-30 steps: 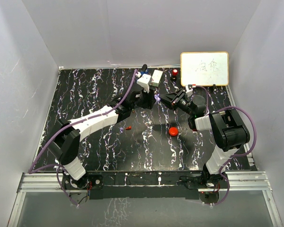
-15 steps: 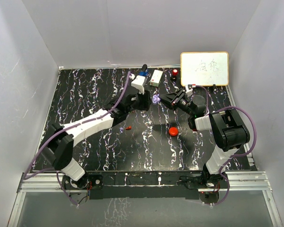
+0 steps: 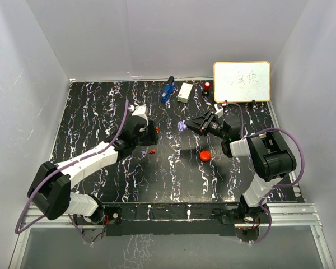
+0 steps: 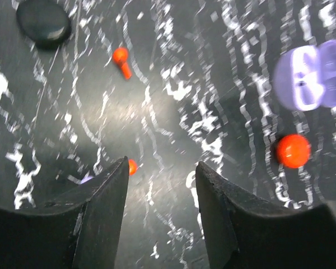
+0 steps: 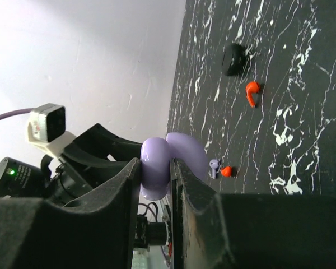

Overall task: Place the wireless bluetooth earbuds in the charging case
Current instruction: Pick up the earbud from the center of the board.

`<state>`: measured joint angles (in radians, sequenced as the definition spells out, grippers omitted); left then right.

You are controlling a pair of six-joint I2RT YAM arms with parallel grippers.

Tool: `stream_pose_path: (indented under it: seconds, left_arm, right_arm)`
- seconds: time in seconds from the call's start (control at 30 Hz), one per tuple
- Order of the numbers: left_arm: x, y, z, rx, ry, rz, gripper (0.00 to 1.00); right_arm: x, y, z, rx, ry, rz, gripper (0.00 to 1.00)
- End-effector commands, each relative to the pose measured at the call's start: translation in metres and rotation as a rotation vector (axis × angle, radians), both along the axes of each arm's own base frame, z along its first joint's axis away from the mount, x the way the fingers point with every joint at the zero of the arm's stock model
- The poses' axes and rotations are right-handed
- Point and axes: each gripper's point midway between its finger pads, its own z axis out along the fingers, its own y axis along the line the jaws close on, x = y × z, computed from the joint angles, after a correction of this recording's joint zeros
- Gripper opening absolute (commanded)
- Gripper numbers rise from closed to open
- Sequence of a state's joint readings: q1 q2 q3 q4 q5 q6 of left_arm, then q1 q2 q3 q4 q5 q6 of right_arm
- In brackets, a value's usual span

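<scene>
My right gripper (image 5: 157, 163) is shut on an open purple charging case (image 5: 155, 168), held above the table (image 3: 182, 124) with its lid swung aside. My left gripper (image 4: 161, 165) is open, with nothing between its fingers, low over the black marbled table (image 3: 151, 136). One red earbud (image 4: 122, 59) lies ahead of it. Another red earbud (image 4: 133, 166) peeks out beside the left finger, and a purple earbud (image 5: 214, 166) lies next to it. The same pair shows in the top view (image 3: 151, 151).
A closed red round case (image 3: 205, 155) lies mid-table, and a black puck-like case (image 4: 43, 22) sits beyond the earbuds. At the back stand a blue gadget (image 3: 167, 89), a white box (image 3: 185, 92), a small red-topped item (image 3: 206, 86) and a whiteboard (image 3: 242, 81).
My left arm has pulled back from the rear of the table, away from the purple case, to the near left over the loose earbuds. The right gripper has shifted slightly with the case.
</scene>
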<state>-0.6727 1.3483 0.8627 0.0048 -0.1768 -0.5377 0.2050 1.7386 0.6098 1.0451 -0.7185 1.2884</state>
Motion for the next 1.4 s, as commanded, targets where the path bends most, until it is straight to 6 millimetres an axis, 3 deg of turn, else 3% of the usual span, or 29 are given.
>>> stream_pose_path:
  seconds: [0.0, 0.2, 0.43, 1.0, 1.37]
  left_arm:
    - [-0.018, 0.027, -0.026, 0.109, 0.094, 0.066, 0.49]
    - [-0.026, 0.05, -0.05, 0.231, 0.142, 0.103, 0.49]
    - [-0.03, 0.059, -0.085, 0.313, 0.215, 0.122, 0.47]
    - [-0.034, 0.061, -0.115, 0.346, 0.254, 0.109, 0.45]
    - [-0.031, 0.06, -0.123, 0.356, 0.27, 0.109, 0.42]
  right_arm:
    - [-0.012, 0.006, 0.015, -0.044, -0.105, 0.037, 0.0]
    - [-0.013, 0.008, 0.013, -0.043, -0.103, 0.048, 0.0]
    - [-0.015, 0.008, 0.012, -0.032, -0.102, 0.054, 0.0]
    - [-0.016, 0.008, 0.011, -0.03, -0.1, 0.056, 0.0]
    - [-0.014, 0.009, 0.012, -0.031, -0.098, 0.056, 0.0]
